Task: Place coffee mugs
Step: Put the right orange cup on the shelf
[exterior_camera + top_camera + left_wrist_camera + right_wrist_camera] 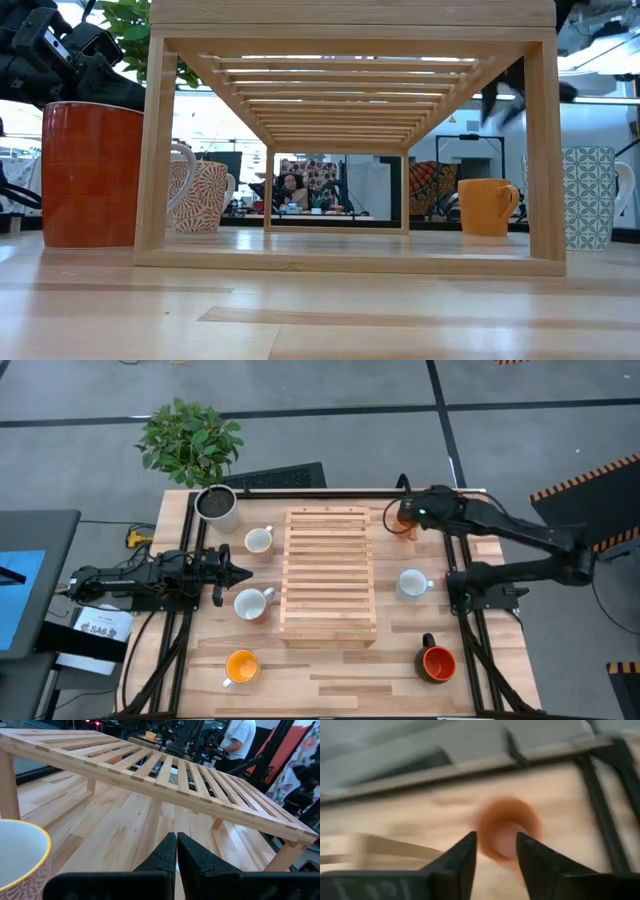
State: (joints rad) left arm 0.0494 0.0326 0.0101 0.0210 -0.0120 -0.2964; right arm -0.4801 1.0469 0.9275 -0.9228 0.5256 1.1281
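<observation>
Mugs stand around the slatted wooden rack (329, 574) on the bench (330, 685), none on it yet, so the placing is probably at its beginning. In the high view, the right gripper (405, 516) hangs over the orange mug (404, 520) at the far right corner, likely to pick it first. The left gripper (238, 572) waits between two pale mugs (259, 540) (250, 603), jaws closed. A yellow-orange mug (241, 666), a red-orange mug (438, 662) and a third pale mug (412, 583) stand farther off; the grey pot (215, 503) and plant (190, 440) are at the far left.

In the low view, the rack's legs (154, 150) stand in front of the patterned mugs (200, 197).

In the left wrist view, the closed jaws point at the rack (165, 770).

In the right wrist view, the open jaws frame the orange mug (507, 827) from above, empty.
</observation>
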